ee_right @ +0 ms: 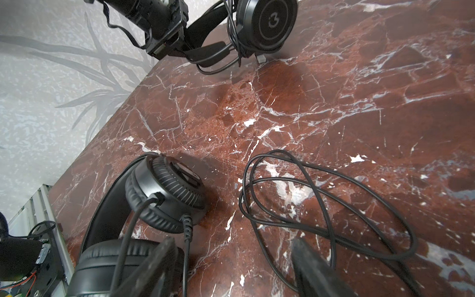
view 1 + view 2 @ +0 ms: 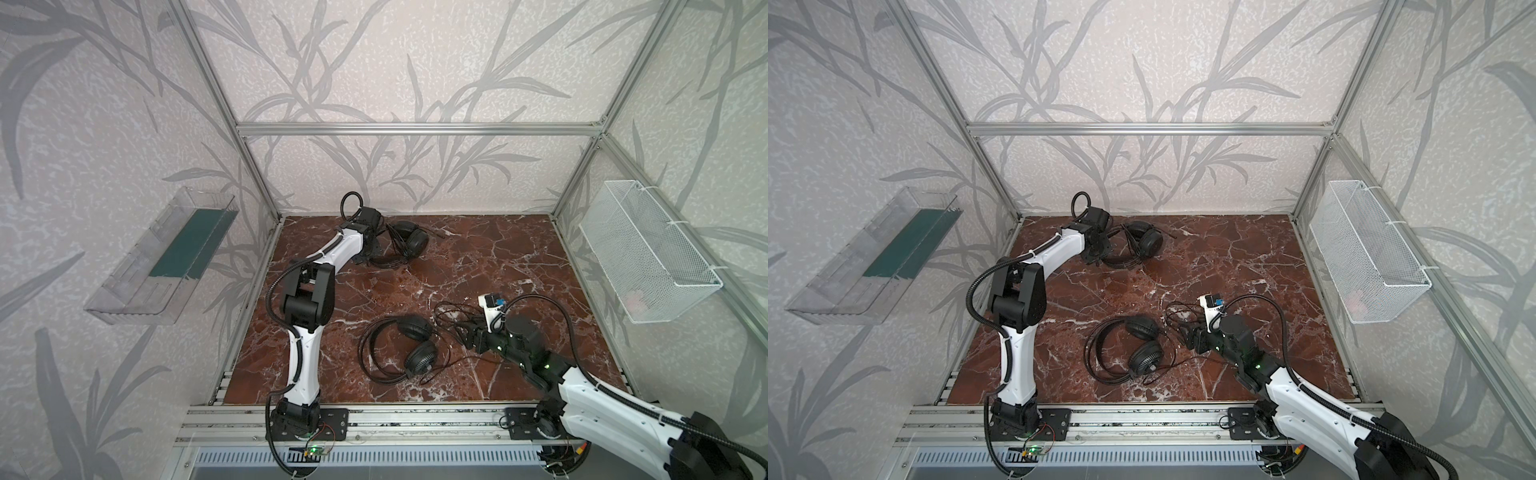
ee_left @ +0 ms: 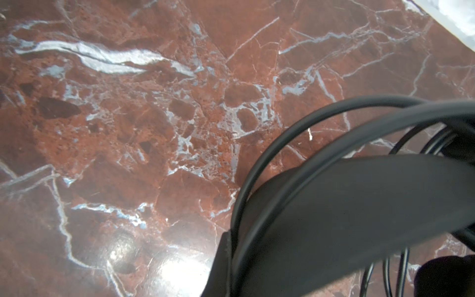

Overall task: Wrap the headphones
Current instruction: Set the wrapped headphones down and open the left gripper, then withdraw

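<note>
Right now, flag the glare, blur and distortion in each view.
Left wrist view: hard glare on the marble table, and the headband sits too close, soft. Right wrist view: right gripper blurred, near headset sharp. Both top views: even light, frame posts splayed by the wide lens.

I am operating inside a robot test cell in a lab. An aluminium extrusion frame (image 2: 415,129) is enclosing the workspace, and panels printed with a grey leaf pattern (image 2: 395,62) are forming its walls. A red marble-pattern sheet (image 2: 478,257) is covering my tabletop. My left arm (image 2: 303,357) and right arm (image 2: 615,419) are sitting on black base plates (image 2: 336,419) fixed to a slotted aluminium rail (image 2: 415,415) along the near edge. A clear plastic tray (image 2: 137,286) and a white wire mesh basket (image 2: 648,253) are hanging on the side walls. A bare circuit board with a green light (image 2: 314,450) is lying exposed beside a slotted cable duct (image 2: 415,457).
</note>
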